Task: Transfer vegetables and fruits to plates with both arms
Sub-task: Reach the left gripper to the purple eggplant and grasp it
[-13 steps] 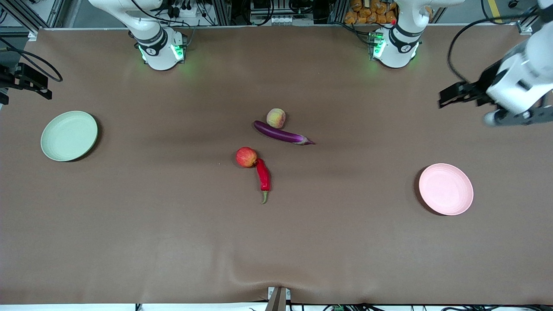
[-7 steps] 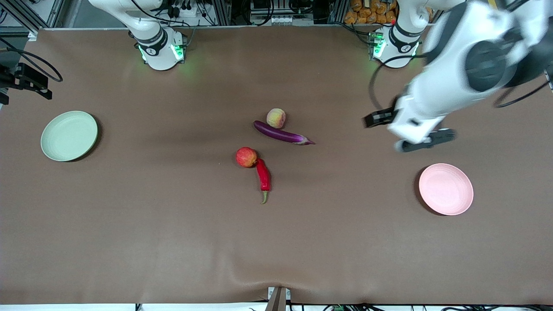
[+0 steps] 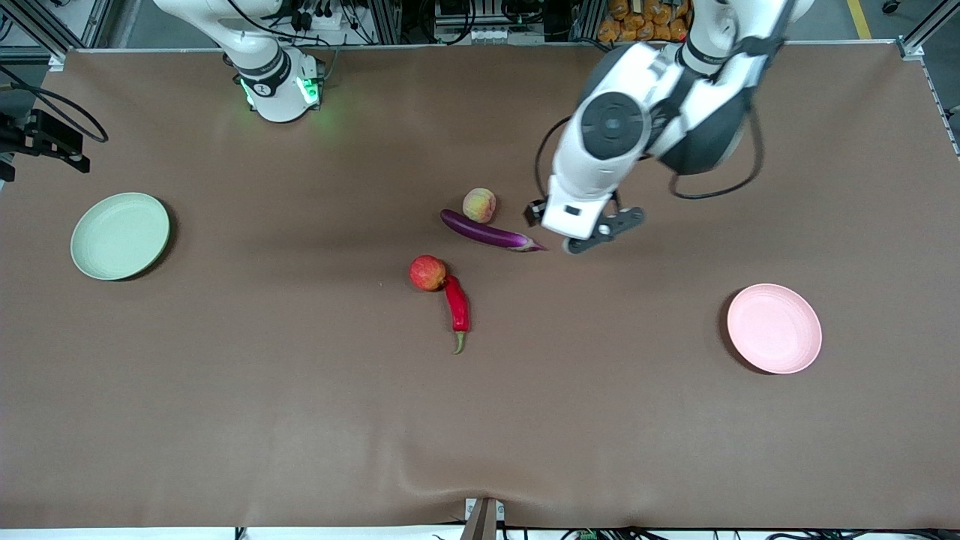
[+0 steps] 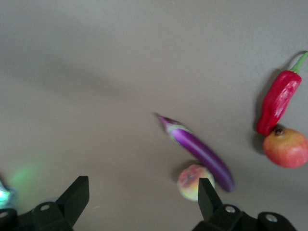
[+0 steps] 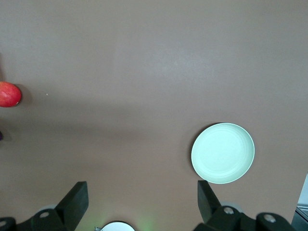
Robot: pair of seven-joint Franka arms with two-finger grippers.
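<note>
At the table's middle lie a purple eggplant [image 3: 487, 231] and a pale peach [image 3: 478, 205] touching it. Nearer the front camera are a red apple [image 3: 427, 272] and a red chili [image 3: 457, 304]. My left gripper [image 3: 604, 231] hangs over the cloth just past the eggplant's stem end, toward the left arm's end. In the left wrist view it [image 4: 143, 192] is open and empty, with the peach [image 4: 191, 182] by one finger and the eggplant [image 4: 199, 151] farther off. My right gripper [image 5: 142, 195] is open and empty, high above the cloth, at the left edge of the front view.
The pale green plate [image 3: 120, 236] sits at the right arm's end and the pink plate [image 3: 774, 328] at the left arm's end, both bare. My black right gripper juts in at the table edge near the green plate. Brown cloth covers the table.
My left arm has swung in from its end of the table to the middle, still moving by the eggplant's stem end. Its gripper stayed open. The produce, plates and right arm have not moved.
</note>
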